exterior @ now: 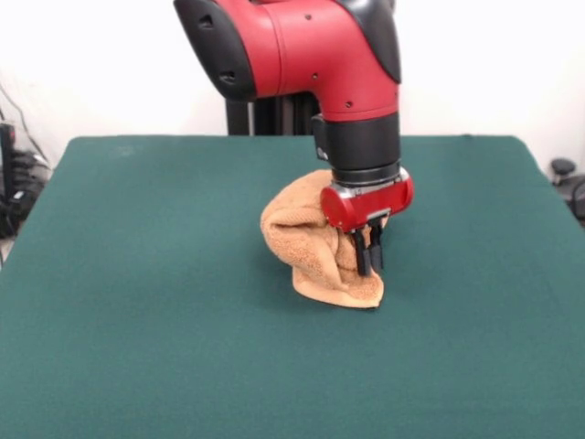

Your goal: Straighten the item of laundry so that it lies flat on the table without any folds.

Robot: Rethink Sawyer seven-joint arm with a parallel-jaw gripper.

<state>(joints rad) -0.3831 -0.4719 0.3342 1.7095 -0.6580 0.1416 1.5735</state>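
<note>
The orange-tan towel (311, 242) is bunched up near the middle of the dark green table (137, 302). Part of it is lifted and draped in a hump, and its lower edge rests on the cloth top. My gripper (368, 259) comes down from the red arm onto the towel's right side. Its two black fingers (363, 254) stand close together, pinching a fold of the towel. The towel's woven bands are hidden in the folds.
The red and black arm (311, 55) hangs over the far middle of the table. Dark cables and gear (14, 183) lie off the left edge, and a dark object (567, 178) off the right edge.
</note>
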